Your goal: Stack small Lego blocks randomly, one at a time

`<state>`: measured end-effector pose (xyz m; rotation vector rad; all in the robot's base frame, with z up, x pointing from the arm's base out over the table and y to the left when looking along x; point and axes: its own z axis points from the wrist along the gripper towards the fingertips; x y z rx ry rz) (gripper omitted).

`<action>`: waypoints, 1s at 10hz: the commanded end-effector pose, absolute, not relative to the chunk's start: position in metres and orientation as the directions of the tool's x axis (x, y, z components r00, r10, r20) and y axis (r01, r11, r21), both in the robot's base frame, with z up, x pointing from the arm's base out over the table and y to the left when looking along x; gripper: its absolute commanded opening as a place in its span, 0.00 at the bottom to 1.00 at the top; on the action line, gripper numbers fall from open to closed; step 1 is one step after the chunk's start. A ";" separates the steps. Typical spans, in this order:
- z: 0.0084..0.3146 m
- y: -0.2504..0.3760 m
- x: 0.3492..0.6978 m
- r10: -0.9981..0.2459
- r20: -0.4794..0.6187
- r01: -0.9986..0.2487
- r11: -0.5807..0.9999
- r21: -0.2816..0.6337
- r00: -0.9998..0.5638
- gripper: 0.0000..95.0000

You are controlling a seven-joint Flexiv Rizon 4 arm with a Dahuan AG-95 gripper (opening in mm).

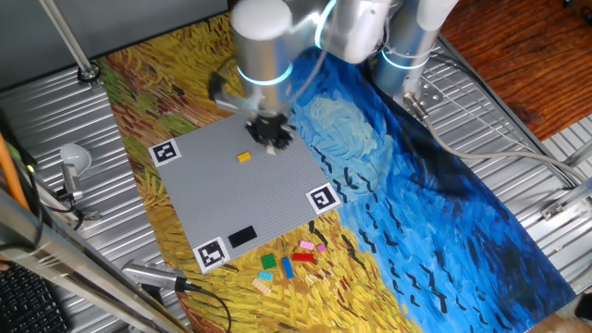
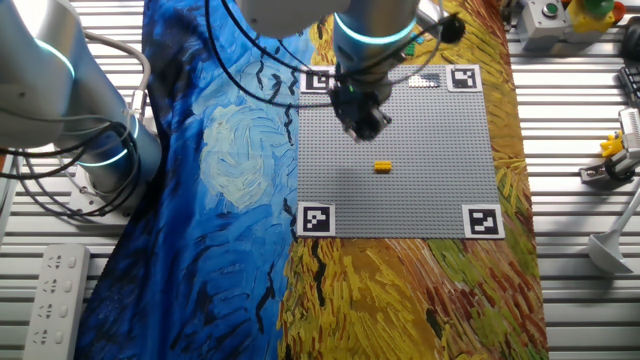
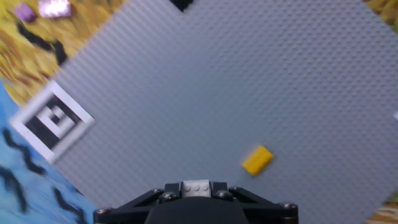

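An orange-yellow Lego block (image 1: 244,157) sits alone on the grey studded baseplate (image 1: 222,199); it also shows in the other fixed view (image 2: 382,167) and in the hand view (image 3: 257,159). My gripper (image 1: 271,132) hangs just above the plate's far part, a little to the right of and beyond that block. In the hand view the gripper (image 3: 196,188) is shut on a small pale grey studded block (image 3: 196,185), held between the black fingers (image 3: 158,196). Several loose coloured blocks (image 1: 289,262) lie on the cloth in front of the plate.
The baseplate has black-and-white markers at its corners (image 1: 321,198). A flat black rectangle (image 1: 242,237) lies near its front edge. The painted cloth (image 1: 444,222) covers the table. A white lamp-like object (image 1: 74,159) and cables stand at the left.
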<state>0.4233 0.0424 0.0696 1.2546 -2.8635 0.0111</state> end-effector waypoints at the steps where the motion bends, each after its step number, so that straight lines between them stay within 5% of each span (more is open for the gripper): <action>1: 0.070 0.040 0.423 -0.788 -0.001 -0.788 0.615 0.029 -0.616 0.00; 6: 0.070 0.040 0.423 -0.693 -0.004 -0.692 0.720 0.039 -0.721 0.00; 10: 0.067 0.026 0.426 -0.760 -0.015 -0.760 0.649 0.034 -0.650 0.00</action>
